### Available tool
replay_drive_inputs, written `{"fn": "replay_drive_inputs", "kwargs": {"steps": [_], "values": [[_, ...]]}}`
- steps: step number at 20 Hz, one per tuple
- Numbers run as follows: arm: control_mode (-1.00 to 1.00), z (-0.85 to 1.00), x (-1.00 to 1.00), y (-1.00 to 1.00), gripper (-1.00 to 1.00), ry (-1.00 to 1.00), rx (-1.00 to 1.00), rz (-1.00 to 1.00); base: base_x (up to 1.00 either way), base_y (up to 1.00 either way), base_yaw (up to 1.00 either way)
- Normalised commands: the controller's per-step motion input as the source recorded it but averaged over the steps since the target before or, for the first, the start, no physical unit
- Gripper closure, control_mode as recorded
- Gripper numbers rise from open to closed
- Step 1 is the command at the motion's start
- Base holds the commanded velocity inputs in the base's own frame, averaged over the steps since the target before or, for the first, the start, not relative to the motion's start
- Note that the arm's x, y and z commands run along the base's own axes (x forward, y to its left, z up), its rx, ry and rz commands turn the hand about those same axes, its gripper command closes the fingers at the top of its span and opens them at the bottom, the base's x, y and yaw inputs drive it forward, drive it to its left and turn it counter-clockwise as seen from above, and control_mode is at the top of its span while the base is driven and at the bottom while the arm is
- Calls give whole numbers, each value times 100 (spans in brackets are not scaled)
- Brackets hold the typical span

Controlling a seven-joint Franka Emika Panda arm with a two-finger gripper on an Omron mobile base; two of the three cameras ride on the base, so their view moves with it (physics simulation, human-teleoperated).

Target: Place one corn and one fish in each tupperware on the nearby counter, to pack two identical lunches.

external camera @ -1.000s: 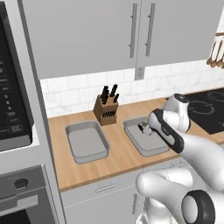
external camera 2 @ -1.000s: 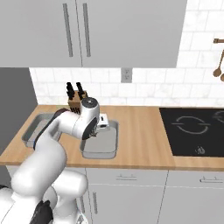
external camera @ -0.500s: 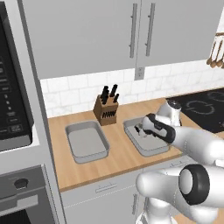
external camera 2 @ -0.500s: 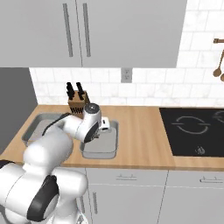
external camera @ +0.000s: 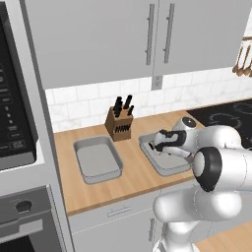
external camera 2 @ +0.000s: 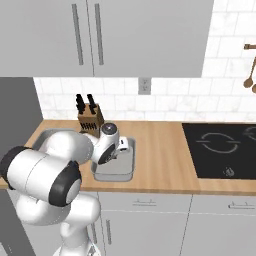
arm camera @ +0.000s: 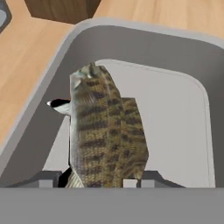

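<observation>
A grey-brown scaled fish (arm camera: 105, 131) hangs between my fingertips, and my gripper (arm camera: 98, 180) is shut on it. It hovers just above the floor of the right tupperware (arm camera: 131, 43), near that container's left wall. From the base, the gripper (external camera: 160, 142) reaches low over the same grey tupperware (external camera: 170, 170) on the wooden counter (external camera: 135, 179). A second tupperware (external camera: 97, 158) lies to its left with nothing in it. In the right base view my hand (external camera 2: 112, 145) covers the back of the near tupperware (external camera 2: 117, 169). The corn is out of view.
A brown knife block (external camera: 119, 123) with black handles stands behind the two containers, against the tiled wall. A black cooktop (external camera 2: 220, 147) takes up the counter's right end. An oven column (external camera: 17, 147) borders the left end. Wall cabinets hang above.
The arm has folded down and the hand has sunk lower and leftward over the right tupperware, fish still in the jaws. The containers have not moved.
</observation>
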Motion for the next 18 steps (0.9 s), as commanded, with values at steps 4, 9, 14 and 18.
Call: {"fn": "replay_drive_inputs", "kwargs": {"steps": [4, 9, 14, 18], "values": [[-100, -21, 36, -3, -100, -2, 0, 0, 0, 0, 0], [-100, 11, 12, 0, -100, 0, 0, 0, 0, 0, 0], [-100, 71, -31, 0, -100, 0, 0, 0, 0, 0, 0], [-100, 88, -58, 0, -100, 0, 0, 0, 0, 0, 0]]}}
